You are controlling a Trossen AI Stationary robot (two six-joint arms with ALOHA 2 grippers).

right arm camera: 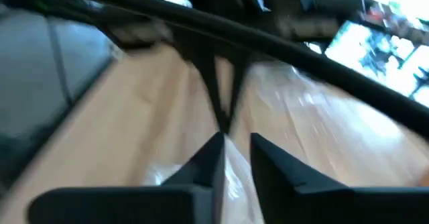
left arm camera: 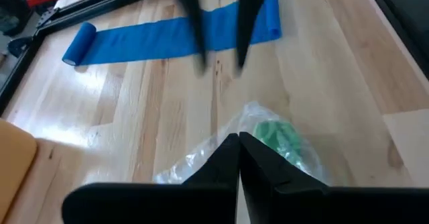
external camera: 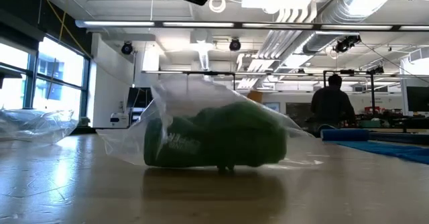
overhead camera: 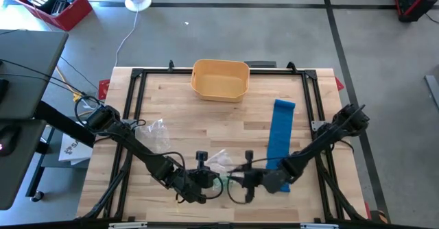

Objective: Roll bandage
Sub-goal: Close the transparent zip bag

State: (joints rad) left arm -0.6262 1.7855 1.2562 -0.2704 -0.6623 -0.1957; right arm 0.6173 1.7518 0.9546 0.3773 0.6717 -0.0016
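Note:
A blue bandage (overhead camera: 280,136) lies unrolled flat on the table's right half, its far end (left arm camera: 77,43) rolled up. A green bandage roll (external camera: 214,140) sits inside a clear plastic bag (external camera: 194,96) that rests on the table near the front edge. My left gripper (left arm camera: 238,143) is shut, with its tips well above the bag's edge, on the bag's left in the high view (overhead camera: 211,181). My right gripper (overhead camera: 233,179) stands open on the bag's right. Its fingers (left arm camera: 200,56) hang high over the bag's right side. My left gripper has its shut fingertips (left arm camera: 231,147) in the air well above the bag's crumpled plastic (left arm camera: 201,160), slanting down from the table's left. The bag lies on the table.
A yellow basket (overhead camera: 219,78) stands at the table's far middle. A second clear plastic bag (overhead camera: 154,129) lies on the left half. A black frame (overhead camera: 137,75) runs round the tabletop. A person (external camera: 333,103) stands in the room behind.

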